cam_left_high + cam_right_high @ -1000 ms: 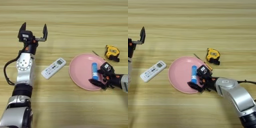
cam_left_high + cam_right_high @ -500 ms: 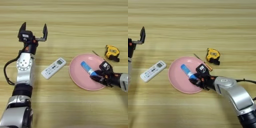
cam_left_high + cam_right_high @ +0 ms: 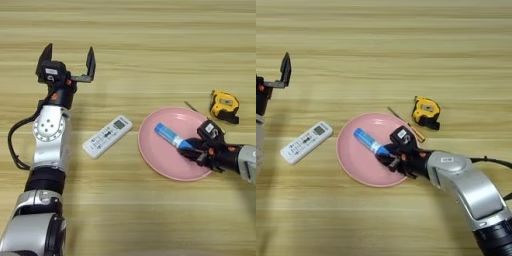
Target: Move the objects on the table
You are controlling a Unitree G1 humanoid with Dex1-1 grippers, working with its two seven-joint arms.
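Observation:
A large round pink plate [image 3: 159,156] lies right of the table's middle. On it a small blue tube [image 3: 169,135] slants up to the left. My right gripper [image 3: 193,150] reaches in from the right and is shut on the tube's lower right end, low over the plate. A white remote control [image 3: 107,136] lies left of the plate. The yellow-black tape measure [image 3: 224,105] sits behind the plate on the right. Between them lies the thin screwdriver [image 3: 400,119], partly hidden by my right gripper. My left gripper [image 3: 68,56] is held up open at the far left, holding nothing.
The wooden table [image 3: 150,40] fills the view. My left arm's silver forearm [image 3: 49,135] runs down the left side, close beside the remote control. A black cable [image 3: 15,145] loops at its left.
The blue tube has swung on the plate from pointing straight away to slanting up-left, with my right gripper holding its near end. The left arm has not moved.

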